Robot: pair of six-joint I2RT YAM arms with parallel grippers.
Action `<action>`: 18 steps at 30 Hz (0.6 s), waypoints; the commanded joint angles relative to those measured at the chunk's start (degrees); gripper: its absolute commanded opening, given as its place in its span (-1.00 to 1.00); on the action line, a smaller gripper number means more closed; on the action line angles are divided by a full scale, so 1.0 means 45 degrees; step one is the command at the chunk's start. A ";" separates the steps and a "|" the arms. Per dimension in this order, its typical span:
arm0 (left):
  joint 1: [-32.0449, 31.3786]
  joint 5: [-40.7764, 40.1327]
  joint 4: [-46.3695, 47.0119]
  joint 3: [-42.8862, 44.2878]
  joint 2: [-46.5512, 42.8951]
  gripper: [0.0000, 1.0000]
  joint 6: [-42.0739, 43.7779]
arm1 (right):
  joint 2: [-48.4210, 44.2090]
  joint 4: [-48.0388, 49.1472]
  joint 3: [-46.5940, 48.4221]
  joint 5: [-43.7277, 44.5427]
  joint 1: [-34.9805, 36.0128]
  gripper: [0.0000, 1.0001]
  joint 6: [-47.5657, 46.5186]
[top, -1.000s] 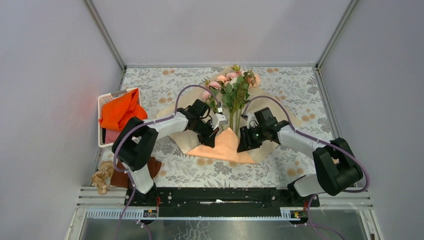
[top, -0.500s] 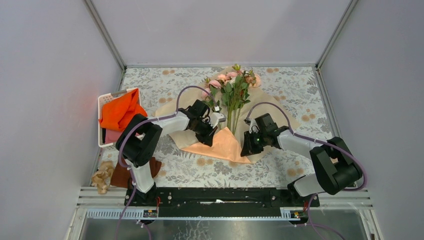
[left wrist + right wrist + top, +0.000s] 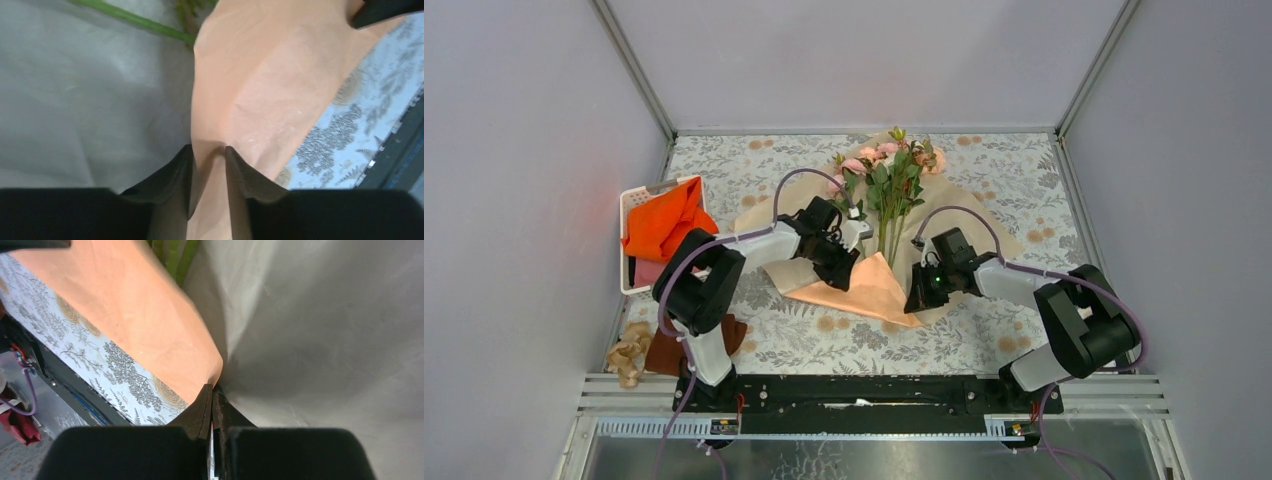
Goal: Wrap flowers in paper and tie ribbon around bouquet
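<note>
Top external view had the paper (image 3: 869,290) spread on the patterned bench (image 3: 1014,170), its near part folded over into a peach-orange triangle. The flowers (image 3: 889,175) lay on the sheet with the blooms towards the far wall and the stem ends hidden under that flap. Both arms reached in from either side, and from above their bodies covered their own tips.

Left wrist view showed the left fingers (image 3: 180,172) a little apart, with a ridge of the paper standing in the gap. I could not tell whether they touched it. One green stem crossed the top corner, cut off by the frame.

Right wrist view showed the right fingers (image 3: 202,410) pressed together on the corner of the flap, where peach met the pale side.

At the left edge, a white basket (image 3: 639,195) held an orange cloth (image 3: 664,225). Nearer lay a brown cloth (image 3: 664,352) and a tan bundle (image 3: 629,352) too small to make out.
</note>
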 commanded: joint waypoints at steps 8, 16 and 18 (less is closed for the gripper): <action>-0.0056 -0.2228 -0.0985 0.0269 -0.3237 0.24 0.2147 | 0.0513 -0.0013 0.0499 0.0674 -0.0053 -1.00 0.0160; -0.1873 -0.1267 -0.1690 -0.0630 -0.3623 -0.61 0.3773 | 0.0784 -0.0126 0.0794 0.0877 -0.0056 -1.00 0.0203; -0.1880 -0.1833 -0.1465 -0.0498 -0.2968 -0.68 0.3813 | 0.0879 -0.0155 0.0856 0.0849 -0.0053 -1.00 0.0207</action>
